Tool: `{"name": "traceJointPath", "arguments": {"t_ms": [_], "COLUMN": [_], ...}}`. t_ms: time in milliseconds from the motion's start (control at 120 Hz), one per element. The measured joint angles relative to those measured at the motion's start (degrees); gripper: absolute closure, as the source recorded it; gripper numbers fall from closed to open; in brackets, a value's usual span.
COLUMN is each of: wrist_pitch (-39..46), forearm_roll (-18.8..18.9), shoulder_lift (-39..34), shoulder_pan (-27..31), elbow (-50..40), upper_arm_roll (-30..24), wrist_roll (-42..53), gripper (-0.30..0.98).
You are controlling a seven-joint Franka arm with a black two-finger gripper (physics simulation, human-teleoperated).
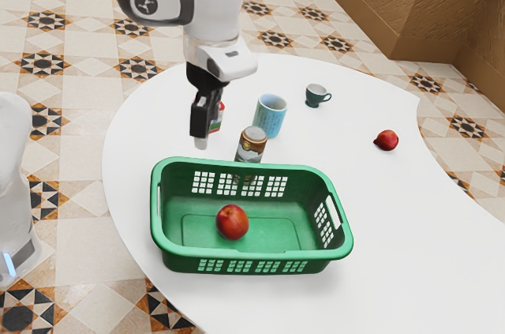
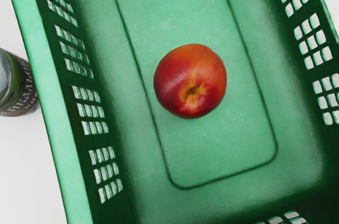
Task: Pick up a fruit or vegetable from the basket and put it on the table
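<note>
In the exterior view my gripper (image 1: 202, 143) points downward, its tip appearing just above the far rim of the green basket (image 1: 252, 255), near the left end. Whether it is open or shut cannot be made out. One red-orange fruit, like a nectarine (image 1: 233, 223), lies on the basket floor, lower than the gripper and apart from it. From the wrist camera, the nectarine (image 2: 190, 81) shows whole, with its stem hollow visible, inside the green basket (image 2: 47, 97).
Behind the basket stand a brown can (image 1: 251, 145), a blue cup (image 1: 270, 116) and a red-and-white item (image 1: 217, 118) partly hidden by the gripper. A dark teal mug (image 1: 316, 95) and a red fruit (image 1: 387, 140) sit farther out on the white table (image 1: 410, 231).
</note>
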Motion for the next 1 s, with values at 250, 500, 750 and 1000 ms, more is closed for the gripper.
{"name": "traceJointPath", "arguments": {"t_ms": [250, 500, 750, 1000], "wrist_pitch": [3.0, 3.9, 5.2, 7.6], "forearm_roll": [-2.0, -1.5, -1.5, -1.7], "shoulder_lift": [0.2, 0.8, 4.0, 6.9], "shoulder_pan": [0.3, 2.4, 2.7, 2.5], "elbow": [-1.8, -3.1, -4.5, -5.5], "upper_arm_roll": [-3.8, -2.5, -3.6, -4.9], "wrist_roll": [0.1, 0.2, 0.1, 0.0], "gripper": [0.00, 0.00, 0.00, 0.00]}}
